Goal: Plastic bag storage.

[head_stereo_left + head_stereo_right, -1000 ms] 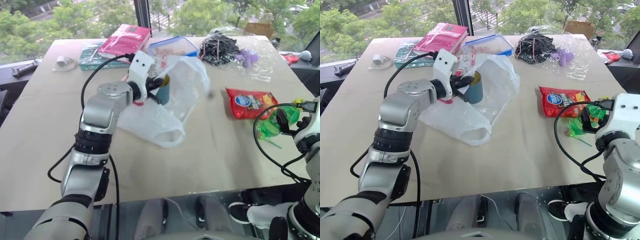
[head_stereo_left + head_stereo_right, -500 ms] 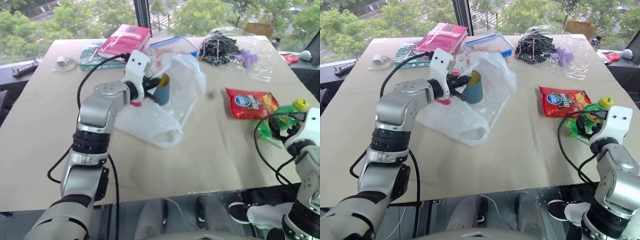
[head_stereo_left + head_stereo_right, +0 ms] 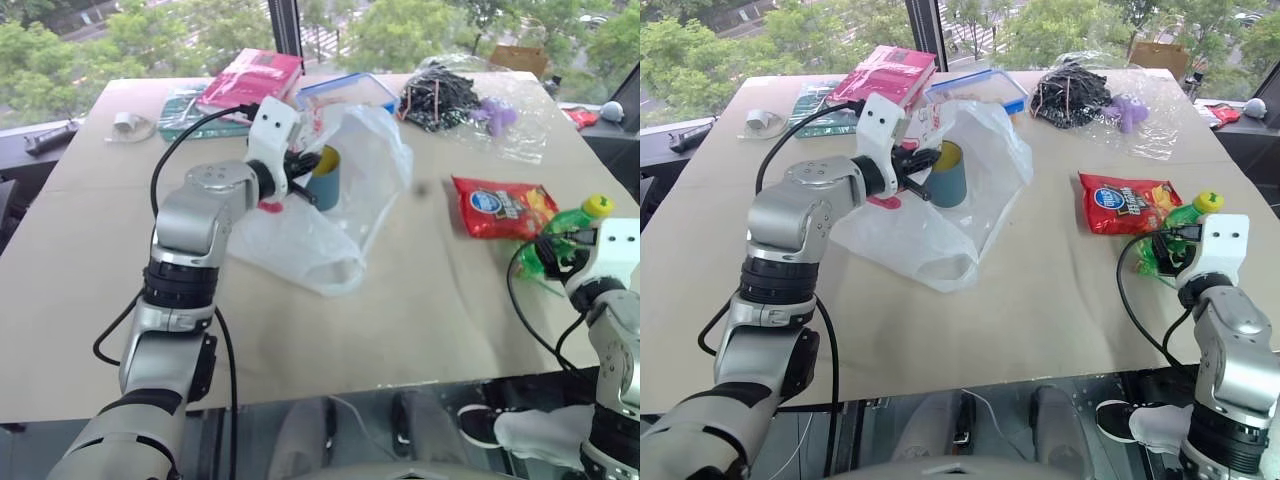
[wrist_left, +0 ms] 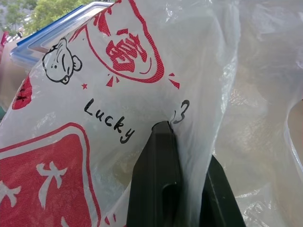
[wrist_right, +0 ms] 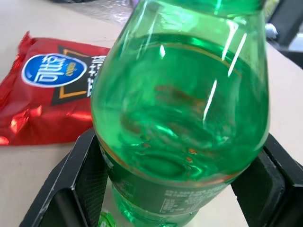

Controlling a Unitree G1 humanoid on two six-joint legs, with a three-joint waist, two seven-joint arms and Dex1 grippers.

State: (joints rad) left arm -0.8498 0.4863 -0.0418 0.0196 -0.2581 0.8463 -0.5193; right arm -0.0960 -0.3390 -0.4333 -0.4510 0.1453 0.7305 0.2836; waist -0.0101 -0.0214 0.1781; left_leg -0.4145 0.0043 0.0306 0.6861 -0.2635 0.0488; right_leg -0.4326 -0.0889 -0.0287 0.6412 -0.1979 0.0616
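A big tan table [image 3: 420, 300] stands by windows with green trees outside. The plastic bag [image 3: 330, 215] lies near the middle of the table, a bit toward the far edge. The left gripper [image 4: 182, 142] is squeezed tight on a fold of it, next to a blue mug [image 3: 325, 178]. Near the right edge, the right gripper [image 3: 1168, 248] has its two fingers on both sides of a green bottle [image 5: 182, 109], wide apart. A red snack packet [image 3: 500, 207] lies just beside the bottle. Boxes and a clear wrapper sit along the far edge.

Beige table [image 3: 420, 300], windows behind, green trees outside, daylight
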